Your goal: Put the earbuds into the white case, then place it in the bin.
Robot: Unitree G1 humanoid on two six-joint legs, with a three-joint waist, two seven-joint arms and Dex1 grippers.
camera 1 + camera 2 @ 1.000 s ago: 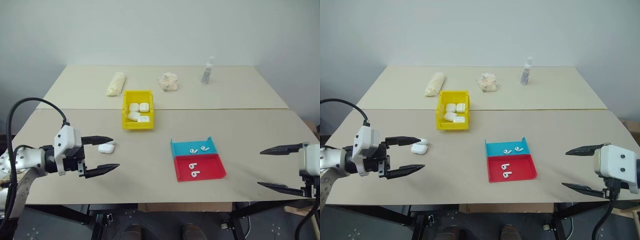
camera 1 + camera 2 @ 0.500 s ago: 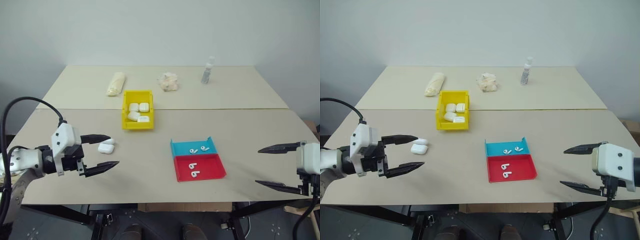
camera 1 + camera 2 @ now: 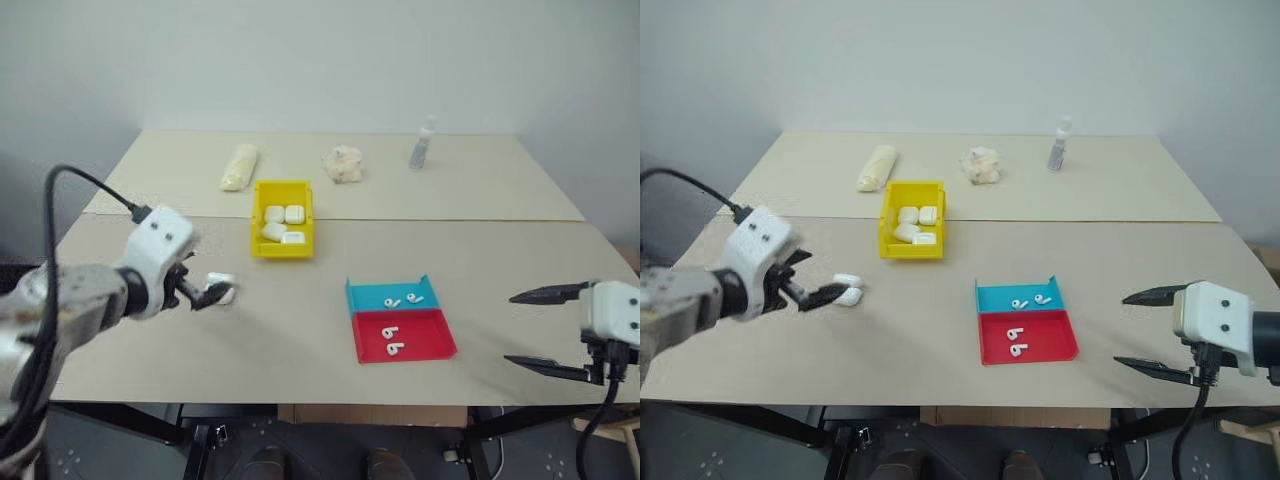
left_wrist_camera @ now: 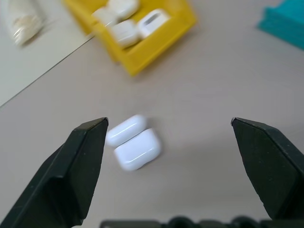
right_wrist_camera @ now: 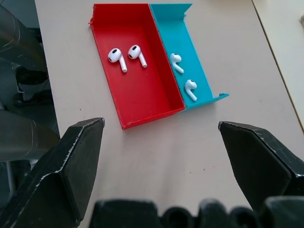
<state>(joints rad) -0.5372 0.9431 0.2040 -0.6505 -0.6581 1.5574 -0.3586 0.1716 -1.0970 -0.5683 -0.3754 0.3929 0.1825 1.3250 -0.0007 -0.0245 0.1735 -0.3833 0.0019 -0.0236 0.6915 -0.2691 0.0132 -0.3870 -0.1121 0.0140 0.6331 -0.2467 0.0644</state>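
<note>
Presently catalogued, from the jaws outward:

Left gripper (image 4: 168,142): jaws spread wide, nothing held; the white case is framed between the two fingers in the left wrist view, not touched.

White case (image 4: 133,141): lid flipped open, lying on the bench (image 3: 300,330) just in front of the left gripper, a little short of the bin. Judged light, rigid, glossy and likely slippery; the hinge is judged the weak point. A hold across the two long flat sides of the body, below the lid, is advised, so the lid is not pinched or levered.

Right gripper (image 5: 159,156): jaws spread wide, nothing held; hovering near the two trays.

Earbuds (image 5: 124,57): one pair lying in the red tray (image 5: 142,95), a second pair (image 5: 183,76) in the blue tray (image 5: 173,33) touching it. Judged very light, hard, smooth and apt to skid or flick away; a gentle pinch across the bulb end rather than the thin stem is advised.

Bin (image 3: 283,248): yellow, beyond the white case, several white cases already inside.

Back of bench: a pale roll (image 3: 239,167), a crumpled lump (image 3: 343,164), a small bottle (image 3: 422,142).
</note>
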